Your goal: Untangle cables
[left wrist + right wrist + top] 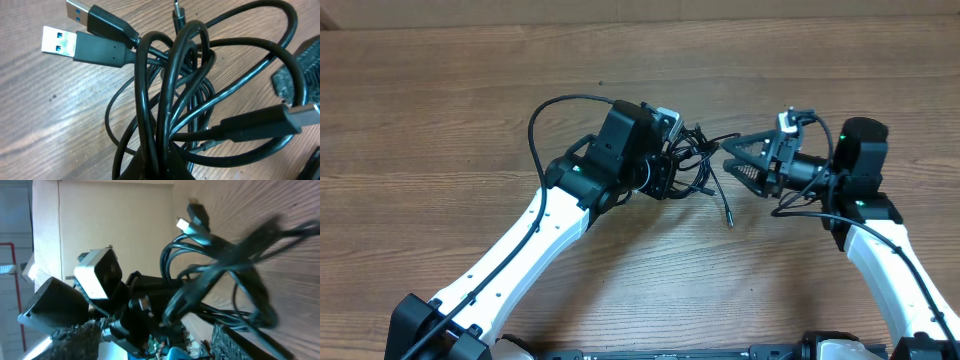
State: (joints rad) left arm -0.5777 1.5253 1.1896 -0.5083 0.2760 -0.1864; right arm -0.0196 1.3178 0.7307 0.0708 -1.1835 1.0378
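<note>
The cables [698, 160] are a knotted bundle of thin black cords at the table's middle, between the two grippers. My left gripper [672, 168] is shut on the bundle's left side. In the left wrist view the cords [170, 85] run up from the jaws [162, 167], with two silver USB plugs [59, 41] at top left. One loose strand ends in a small plug [730, 221] above the table. My right gripper [732, 162] is open, its fingers spread just right of the bundle. In the right wrist view the cables [220, 255] lie ahead of the open fingers [165, 340].
The wooden table [460, 110] stretches all around. The left arm's thicker black cord [545, 110] loops behind its wrist. The left arm's wrist camera [100, 272] shows in the right wrist view. A right finger pad [300, 70] shows at the right of the left wrist view.
</note>
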